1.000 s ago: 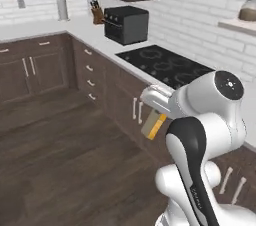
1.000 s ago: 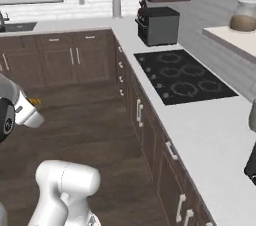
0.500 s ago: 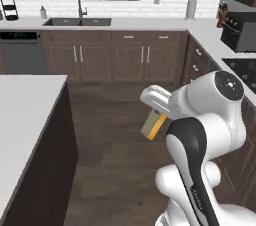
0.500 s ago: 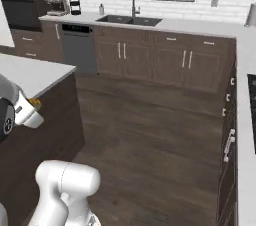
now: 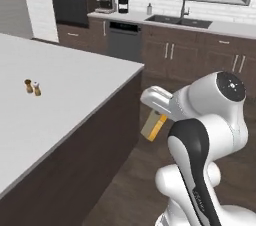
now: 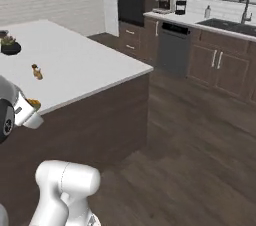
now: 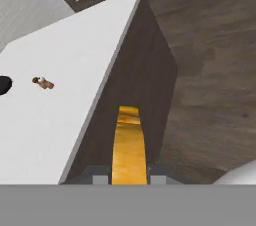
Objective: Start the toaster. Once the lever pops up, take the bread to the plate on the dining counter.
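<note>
The white dining desk [image 5: 70, 95] spreads at left, salt and pepper shakers [image 5: 33, 87] near its middle. Beside its dark corner, over the floor, the end effector [image 7: 129, 172] clamps the bread [image 7: 129, 145] edge-on, its long axis pointing straight ahead from the fingers.

No text, label or number is legible.

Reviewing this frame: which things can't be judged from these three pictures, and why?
- The bread: hand view shows it edge-on between the fingertips, its face unseen; left base view shows just its lower part below the gripper.
- The two small shakers on the dining counter: too small to tell apart.
- The dark bowl: cut by the left edge in the right base view, contents blurred.
</note>
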### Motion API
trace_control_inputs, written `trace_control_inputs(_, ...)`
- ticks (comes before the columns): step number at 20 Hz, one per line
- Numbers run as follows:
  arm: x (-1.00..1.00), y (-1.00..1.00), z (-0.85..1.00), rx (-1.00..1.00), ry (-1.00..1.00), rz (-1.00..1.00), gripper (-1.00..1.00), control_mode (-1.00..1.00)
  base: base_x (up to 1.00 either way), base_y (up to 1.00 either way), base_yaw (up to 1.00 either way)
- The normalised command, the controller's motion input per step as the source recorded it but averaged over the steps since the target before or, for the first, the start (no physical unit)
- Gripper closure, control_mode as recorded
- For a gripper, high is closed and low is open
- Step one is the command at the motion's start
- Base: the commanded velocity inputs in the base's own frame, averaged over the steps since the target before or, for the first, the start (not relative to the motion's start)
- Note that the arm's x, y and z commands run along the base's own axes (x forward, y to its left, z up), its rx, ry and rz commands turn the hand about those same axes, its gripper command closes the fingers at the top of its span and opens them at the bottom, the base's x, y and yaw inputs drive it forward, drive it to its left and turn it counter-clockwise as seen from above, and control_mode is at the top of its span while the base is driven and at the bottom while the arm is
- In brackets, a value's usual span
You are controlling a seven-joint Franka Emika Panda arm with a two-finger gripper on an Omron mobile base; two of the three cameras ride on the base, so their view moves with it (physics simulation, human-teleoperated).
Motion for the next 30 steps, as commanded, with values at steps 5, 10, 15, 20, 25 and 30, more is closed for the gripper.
trace_control_inputs(5, 0.0, 0.0, 0.0, 0.0, 0.0, 0.0, 1.0, 1.0, -0.29, -0.01, 0.67)
trace_control_inputs(10, 0.0, 0.0, 0.0, 0.0, 0.0, 0.0, 1.0, 1.0, -0.24, 0.0, 0.56)
trace_control_inputs(15, 0.0, 0.0, 0.0, 0.0, 0.0, 0.0, 1.0, 1.0, -0.02, 0.02, 0.41)
trace_control_inputs(20, 0.0, 0.0, 0.0, 0.0, 0.0, 0.0, 1.0, 1.0, 0.0, 0.74, 0.16)
trace_control_inputs(25, 0.0, 0.0, 0.0, 0.0, 0.0, 0.0, 1.0, 1.0, 0.04, 0.98, 0.0)
trace_control_inputs(30, 0.0, 0.0, 0.0, 0.0, 0.0, 0.0, 1.0, 1.0, 0.42, 0.99, -0.1)
